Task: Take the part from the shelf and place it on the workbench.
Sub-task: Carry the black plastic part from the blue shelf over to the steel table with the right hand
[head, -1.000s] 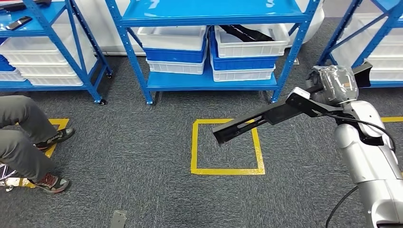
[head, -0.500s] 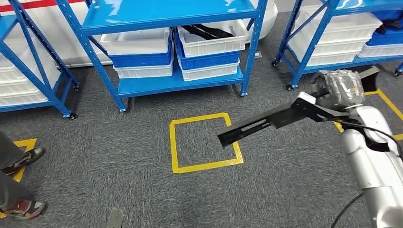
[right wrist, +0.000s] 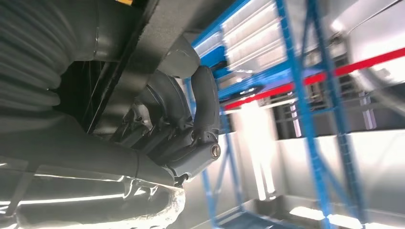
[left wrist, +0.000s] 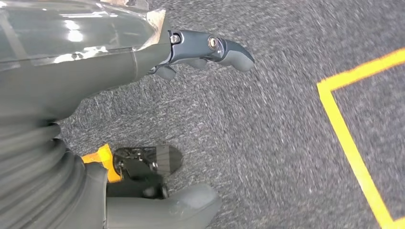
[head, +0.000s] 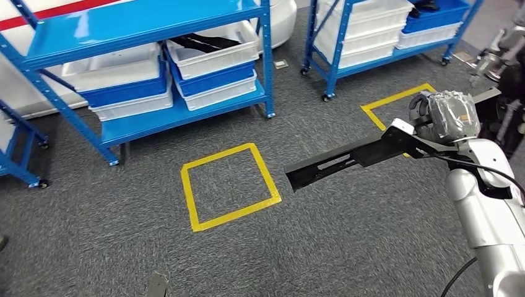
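Black and long, the part (head: 350,159) is sitting gripped in your right hand (head: 447,116), jutting left above the carpet, already off the shelf (head: 158,117). You are still needing to reach the tabletop. Your left hand (left wrist: 119,52) is hanging with nothing in it, fingers apart.

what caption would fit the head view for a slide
Right hand holds the long black part out over grey carpet, beside a yellow floor square and blue shelves of bins.
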{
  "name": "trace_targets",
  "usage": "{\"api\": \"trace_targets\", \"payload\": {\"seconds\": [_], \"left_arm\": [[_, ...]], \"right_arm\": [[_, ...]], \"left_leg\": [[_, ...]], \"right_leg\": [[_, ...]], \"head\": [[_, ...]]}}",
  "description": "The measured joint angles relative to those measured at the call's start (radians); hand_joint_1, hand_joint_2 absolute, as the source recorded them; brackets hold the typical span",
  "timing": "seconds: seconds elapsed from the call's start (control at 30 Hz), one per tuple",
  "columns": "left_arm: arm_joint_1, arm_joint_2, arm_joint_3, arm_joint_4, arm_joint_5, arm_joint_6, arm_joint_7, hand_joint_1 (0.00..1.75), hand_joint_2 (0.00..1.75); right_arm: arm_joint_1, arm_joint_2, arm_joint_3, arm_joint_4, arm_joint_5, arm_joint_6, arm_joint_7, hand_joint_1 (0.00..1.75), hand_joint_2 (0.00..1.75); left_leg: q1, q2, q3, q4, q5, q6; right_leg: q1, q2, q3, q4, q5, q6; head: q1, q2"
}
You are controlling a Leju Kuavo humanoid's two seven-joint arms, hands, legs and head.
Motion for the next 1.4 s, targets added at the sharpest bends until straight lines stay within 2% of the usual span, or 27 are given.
{"api": "trace_targets", "payload": {"seconds": [0.07, 0.13, 0.17, 0.2, 0.3, 0.33, 0.4, 0.43, 0.5, 0.53, 0.6, 0.63, 0.67, 0.73, 0.77, 0.8, 0.83, 0.9, 0.97, 1.03, 1.1, 1.13, 1.17, 1.23, 1.3, 1.37, 1.4], "left_arm": [[0.001, 0.0, 0.0, 0.0, 0.0, 0.0, 0.0, 0.0, 1.75], [0.001, -0.001, 0.0, 0.0, 0.0, 0.0, 0.0, 0.0, 1.75], [0.001, -0.002, 0.0, 0.0, 0.0, 0.0, 0.0, 0.0, 1.75], [0.001, -0.003, 0.0, 0.0, 0.0, 0.0, 0.0, 0.0, 1.75], [0.003, 0.003, 0.0, 0.001, -0.001, 0.002, -0.001, 0.0, 1.75], [0.003, 0.005, -0.001, 0.001, -0.001, 0.002, -0.002, 0.0, 1.75], [0.002, 0.005, 0.0, 0.0, -0.003, 0.003, -0.004, 0.0, 1.75], [0.001, 0.005, 0.0, 0.0, -0.003, 0.004, -0.004, 0.0, 1.75], [0.0, 0.002, 0.001, 0.0, -0.004, 0.004, -0.004, 0.0, 1.75], [0.001, 0.0, 0.001, 0.0, -0.004, 0.003, -0.004, 0.0, 1.75], [0.003, -0.006, 0.0, 0.0, -0.005, 0.003, -0.004, 0.0, 1.75], [0.003, -0.008, 0.0, 0.0, -0.005, 0.003, -0.004, 0.0, 1.75], [0.003, -0.01, 0.001, 0.0, -0.005, 0.003, -0.004, 0.0, 1.75], [0.003, -0.01, 0.001, 0.0, -0.005, 0.003, -0.004, 0.0, 1.75], [0.002, -0.007, 0.001, 0.0, -0.005, 0.003, -0.004, 0.0, 1.75], [0.001, -0.006, 0.0, 0.0, -0.005, 0.003, -0.004, 0.0, 1.75], [0.001, -0.005, 0.0, 0.0, -0.005, 0.003, -0.003, 0.0, 1.75], [0.001, -0.007, 0.0, 0.0, -0.005, 0.004, -0.003, 0.0, 1.75], [0.0, -0.007, 0.0, 0.0, -0.005, 0.004, -0.003, 0.0, 1.75], [0.001, -0.007, 0.0, 0.001, -0.005, 0.005, -0.003, 0.0, 1.75], [0.002, -0.007, 0.0, 0.001, -0.005, 0.006, -0.003, 0.0, 1.75], [0.002, -0.008, 0.0, 0.001, -0.005, 0.006, -0.003, 0.0, 1.75], [0.002, -0.008, 0.0, 0.001, -0.005, 0.006, -0.003, 0.0, 1.75], [0.002, -0.008, 0.0, 0.001, -0.005, 0.006, -0.005, 0.0, 1.75], [0.001, -0.002, 0.0, 0.001, -0.005, 0.006, -0.007, 0.0, 1.75], [0.001, 0.003, 0.0, 0.001, -0.006, 0.006, -0.008, 0.0, 1.75], [0.0, 0.003, 0.0, 0.001, -0.006, 0.006, -0.008, 0.0, 1.75]], "right_arm": [[-0.003, 0.003, 0.0, 0.0, 0.002, 0.001, 0.0, 1.52, 1.75], [-0.003, 0.006, 0.0, 0.001, 0.003, 0.002, -0.001, 1.52, 1.75], [-0.004, 0.006, 0.0, 0.002, 0.004, 0.002, -0.001, 1.52, 1.75], [-0.006, 0.006, -0.001, 0.002, 0.004, 0.003, -0.001, 1.52, 1.75], [-0.014, 0.008, -0.001, 0.003, 0.005, 0.003, -0.001, 1.52, 1.75], [-0.015, 0.01, -0.001, 0.004, 0.006, 0.004, -0.001, 1.52, 1.75], [-0.013, 0.008, -0.002, 0.005, 0.007, 0.005, -0.001, 1.52, 1.75], [-0.011, 0.005, -0.003, 0.005, 0.008, 0.005, -0.001, 1.52, 1.75], [-0.016, -0.002, -0.005, 0.006, 0.008, 0.006, -0.001, 1.52, 1.75], [-0.02, -0.003, -0.005, 0.007, 0.007, 0.006, -0.001, 1.52, 1.75], [-0.023, -0.003, -0.005, 0.008, 0.007, 0.008, -0.001, 1.52, 1.75], [-0.021, -0.003, -0.005, 0.009, 0.007, 0.009, -0.001, 1.52, 1.75], [-0.019, -0.003, -0.005, 0.01, 0.008, 0.009, -0.001, 1.52, 1.75], [-0.018, -0.003, -0.005, 0.011, 0.008, 0.01, -0.001, 1.52, 1.75], [-0.019, -0.002, -0.005, 0.011, 0.009, 0.01, -0.001, 1.52, 1.75], [-0.019, -0.002, -0.005, 0.011, 0.009, 0.01, -0.001, 1.52, 1.75], [-0.017, -0.003, -0.005, 0.011, 0.01, 0.011, -0.001, 1.52, 1.75], [-0.01, -0.005, -0.005, 0.011, 0.011, 0.011, -0.001, 1.52, 1.75], [-0.008, -0.007, -0.005, 0.011, 0.012, 0.011, -0.002, 1.52, 1.75], [-0.011, -0.007, -0.005, 0.01, 0.013, 0.011, -0.002, 1.52, 1.75], [-0.011, -0.005, -0.004, 0.01, 0.013, 0.011, -0.002, 1.52, 1.75], [-0.011, -0.004, -0.004, 0.01, 0.013, 0.011, -0.002, 1.52, 1.75], [-0.01, -0.003, -0.003, 0.01, 0.013, 0.011, -0.002, 1.52, 1.75], [-0.011, -0.004, -0.004, 0.01, 0.014, 0.01, -0.001, 1.52, 1.75], [-0.012, -0.004, -0.005, 0.009, 0.015, 0.01, 0.0, 1.52, 1.75], [-0.011, -0.004, -0.005, 0.009, 0.016, 0.01, 0.001, 1.52, 1.75], [-0.009, -0.006, -0.005, 0.009, 0.016, 0.01, 0.002, 1.52, 1.75]], "left_leg": [[-0.001, -0.041, -0.057, 0.126, -0.071, 0.001], [-0.006, -0.048, -0.097, 0.203, -0.088, 0.014], [-0.012, -0.052, -0.094, 0.191, -0.069, 0.027], [-0.02, -0.062, -0.072, 0.142, -0.034, 0.047], [-0.052, -0.135, 0.004, -0.025, 0.053, 0.126], [-0.059, -0.147, 0.013, -0.045, 0.06, 0.14], [-0.063, -0.127, 0.024, -0.072, 0.073, 0.148], [-0.062, -0.112, 0.034, -0.097, 0.087, 0.146], [-0.055, -0.082, 0.054, -0.147, 0.115, 0.145], [-0.051, -0.066, 0.058, -0.158, 0.123, 0.139], [-0.044, -0.034, 0.057, -0.162, 0.125, 0.127], [-0.039, -0.018, 0.055, -0.159, 0.123, 0.117], [-0.032, -0.003, 0.052, -0.153, 0.119, 0.104], [-0.017, 0.025, 0.04, -0.12, 0.101, 0.07], [-0.012, 0.037, 0.028, -0.097, 0.088, 0.052], [-0.011, 0.048, 0.017, -0.074, 0.074, 0.037], [-0.011, 0.057, 0.009, -0.057, 0.063, 0.026], [-0.011, 0.07, 0.006, -0.048, 0.055, 0.019], [-0.003, 0.04, 0.005, -0.032, 0.033, 0.014], [0.002, -0.018, -0.024, 0.05, -0.031, 0.008], [0.001, -0.044, -0.077, 0.175, -0.097, 0.011], [-0.002, -0.047, -0.097, 0.217, -0.111, 0.017], [-0.007, -0.05, -0.1, 0.224, -0.104, 0.028], [-0.027, -0.075, -0.054, 0.136, -0.042, 0.066], [-0.047, -0.129, 0.006, 0.02, 0.014, 0.111], [-0.059, -0.152, 0.028, -0.027, 0.029, 0.131], [-0.062, -0.14, 0.03, -0.039, 0.034, 0.133]], "right_leg": [[0.009, 0.026, -0.008, 0.0, 0.006, -0.01], [0.023, 0.054, -0.014, 0.0, 0.011, -0.016], [0.031, 0.069, -0.015, 0.0, 0.012, -0.019], [0.04, 0.083, -0.015, 0.0, 0.015, -0.023], [0.047, 0.123, -0.016, -0.008, 0.026, -0.027], [0.043, 0.135, -0.017, -0.012, 0.031, -0.024], [0.04, 0.162, -0.018, -0.028, 0.044, -0.011], [0.042, 0.156, -0.022, -0.03, 0.048, -0.009], [0.051, 0.105, -0.049, 0.013, 0.025, -0.013], [0.05, 0.07, -0.074, 0.067, -0.003, -0.017], [0.041, 0.036, -0.124, 0.184, -0.052, -0.009], [0.032, 0.026, -0.133, 0.213, -0.061, 0.003], [0.021, 0.018, -0.122, 0.204, -0.056, 0.019], [0.001, -0.013, -0.057, 0.098, -0.025, 0.059], [-0.002, -0.031, -0.027, 0.049, -0.015, 0.072], [-0.004, -0.04, -0.012, 0.022, -0.011, 0.071], [-0.003, -0.041, -0.011, 0.017, -0.015, 0.062], [-0.002, -0.017, -0.022, 0.028, -0.016, 0.032], [-0.001, 0.003, -0.027, 0.029, -0.011, 0.017], [0.0, 0.023, -0.031, 0.026, -0.005, 0.007], [0.008, 0.045, -0.036, 0.026, 0.0, 0.0], [0.013, 0.057, -0.039, 0.026, 0.002, -0.004], [0.019, 0.07, -0.042, 0.026, 0.005, -0.008], [0.03, 0.098, -0.042, 0.025, 0.01, -0.013], [0.032, 0.123, -0.041, 0.021, 0.017, -0.012], [0.025, 0.148, -0.043, 0.012, 0.029, -0.002], [0.021, 0.162, -0.044, 0.002, 0.038, 0.005]], "head": [[-0.004, 0.0], [-0.006, 0.0], [-0.006, 0.0], [-0.006, 0.0], [0.002, 0.0], [0.005, 0.0], [0.005, 0.0], [0.004, 0.0], [0.008, 0.0], [0.011, 0.0], [0.014, 0.0], [0.015, 0.0], [0.015, 0.0], [0.015, 0.0], [0.018, 0.0], [0.019, 0.0], [0.017, 0.0], [0.011, 0.0], [0.006, 0.0], [0.002, 0.0], [-0.001, 0.0], [-0.002, 0.0], [-0.002, 0.0], [-0.002, 0.0], [0.002, 0.0], [0.003, 0.0], [0.003, 0.0]]}}
